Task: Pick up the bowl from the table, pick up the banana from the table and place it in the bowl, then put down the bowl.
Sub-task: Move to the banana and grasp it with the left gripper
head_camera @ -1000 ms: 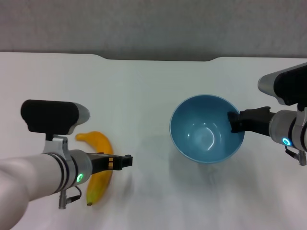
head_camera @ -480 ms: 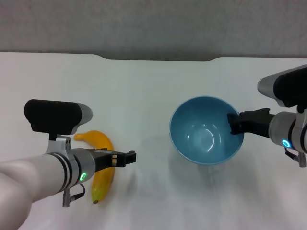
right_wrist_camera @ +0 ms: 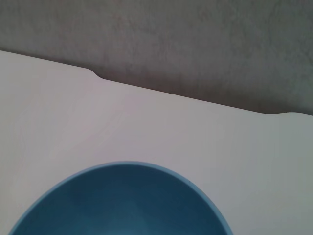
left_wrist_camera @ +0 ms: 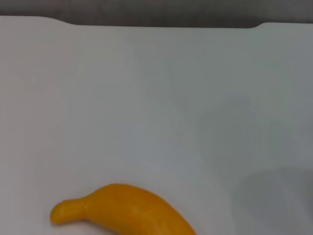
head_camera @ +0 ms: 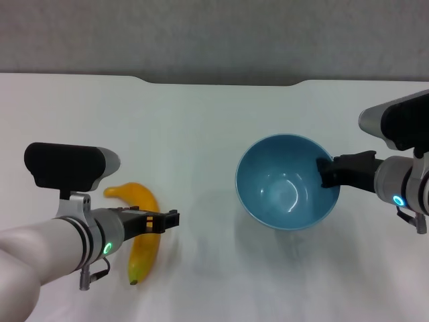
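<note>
The right gripper (head_camera: 326, 172) is seen at the right-hand rim of the bowl (head_camera: 287, 181), its dark fingers closed on that rim, 1 finger reaching over the lip into the blue interior. The bowl is held tilted, its opening turned partly toward the camera, and a faint shadow is cast on the table (head_camera: 201, 127) below and to its right. In the right wrist view only the near arc of the bowl (right_wrist_camera: 122, 200) is shown, with the white table (right_wrist_camera: 146, 122) and its notched far edge beyond.

The left gripper (head_camera: 171, 220) is positioned over the middle of the banana (head_camera: 142, 231), pointing toward the bowl; whether its fingers are apart or together cannot be told. The banana is seen lying flat on the table on the robot's left side, well apart from the bowl, its curved stem end pointing left and its dark tip toward the near edge. In the left wrist view, the stem end of the banana (left_wrist_camera: 122, 208) is shown against bare table (left_wrist_camera: 156, 98).
</note>
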`<move>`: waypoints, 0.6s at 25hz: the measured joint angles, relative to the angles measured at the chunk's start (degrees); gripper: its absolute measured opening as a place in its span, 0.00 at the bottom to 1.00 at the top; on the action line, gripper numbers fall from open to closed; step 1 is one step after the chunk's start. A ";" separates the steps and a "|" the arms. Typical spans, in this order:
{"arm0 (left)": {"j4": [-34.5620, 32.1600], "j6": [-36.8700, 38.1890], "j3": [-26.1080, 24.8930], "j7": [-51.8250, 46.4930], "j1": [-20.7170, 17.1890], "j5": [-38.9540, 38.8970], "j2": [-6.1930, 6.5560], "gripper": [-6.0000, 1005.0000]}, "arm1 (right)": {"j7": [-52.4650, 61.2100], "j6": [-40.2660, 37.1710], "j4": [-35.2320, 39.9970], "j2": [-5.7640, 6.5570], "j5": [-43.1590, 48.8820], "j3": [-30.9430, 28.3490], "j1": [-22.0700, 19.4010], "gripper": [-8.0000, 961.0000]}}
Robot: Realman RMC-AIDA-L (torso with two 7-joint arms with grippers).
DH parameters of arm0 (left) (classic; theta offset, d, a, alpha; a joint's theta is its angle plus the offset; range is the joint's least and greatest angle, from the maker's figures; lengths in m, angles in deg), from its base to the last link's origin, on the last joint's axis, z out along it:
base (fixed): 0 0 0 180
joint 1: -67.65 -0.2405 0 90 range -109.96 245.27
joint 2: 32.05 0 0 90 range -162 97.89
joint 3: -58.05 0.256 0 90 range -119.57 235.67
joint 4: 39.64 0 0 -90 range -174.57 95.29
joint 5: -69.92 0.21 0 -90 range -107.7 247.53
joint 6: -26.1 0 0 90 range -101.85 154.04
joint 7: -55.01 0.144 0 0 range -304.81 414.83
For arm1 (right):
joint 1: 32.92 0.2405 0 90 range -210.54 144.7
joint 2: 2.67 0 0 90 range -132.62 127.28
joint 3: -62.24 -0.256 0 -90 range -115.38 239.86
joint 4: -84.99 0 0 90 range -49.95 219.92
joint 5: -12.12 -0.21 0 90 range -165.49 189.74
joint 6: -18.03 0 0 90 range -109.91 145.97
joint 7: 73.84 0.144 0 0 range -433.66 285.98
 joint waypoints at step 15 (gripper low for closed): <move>-3.82 -1.93 0.18 -1.42 0.48 0.31 -0.09 0.89 | 0.00 -0.07 -0.11 0.00 0.00 0.59 0.03 0.04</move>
